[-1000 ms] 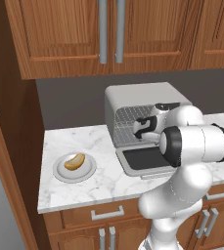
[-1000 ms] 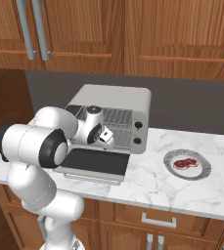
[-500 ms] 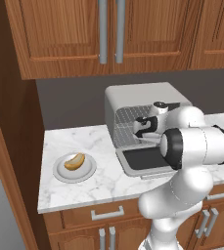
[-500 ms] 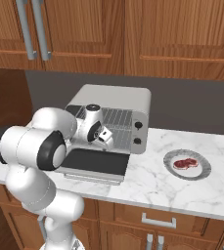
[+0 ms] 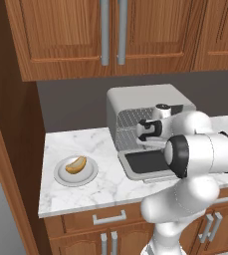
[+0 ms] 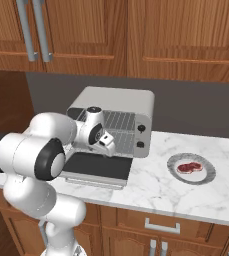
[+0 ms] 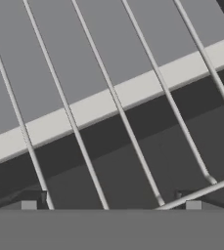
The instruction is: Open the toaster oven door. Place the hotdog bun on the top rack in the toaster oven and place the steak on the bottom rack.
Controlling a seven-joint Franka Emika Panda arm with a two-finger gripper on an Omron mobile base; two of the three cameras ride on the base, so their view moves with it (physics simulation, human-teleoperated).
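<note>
The toaster oven (image 5: pixel 145 97) stands on the counter with its door (image 5: pixel 145 162) folded down flat in front of it. My gripper (image 5: pixel 141 132) hovers above the door at the oven mouth, open and holding nothing. In the hand view a silver wire rack (image 7: pixel 113 102) lies close ahead, and the two fingertips (image 7: pixel 29 205) stand far apart; I cannot tell which rack it is. The hotdog bun (image 5: pixel 76 164) lies on a grey plate (image 5: pixel 68 178) to the left. The steak (image 6: pixel 190 167) lies on another plate (image 6: pixel 206 175) to the right of the oven (image 6: pixel 118 100).
The marble counter (image 5: pixel 110 189) runs to a wooden side panel (image 5: pixel 11 164) on the left. Wooden wall cabinets (image 5: pixel 110 35) hang above the oven. Drawer fronts with handles (image 6: pixel 161 226) sit below the counter edge.
The hand has shifted only slightly in front of the oven mouth. The door, the bun and the steak stay where they were.
</note>
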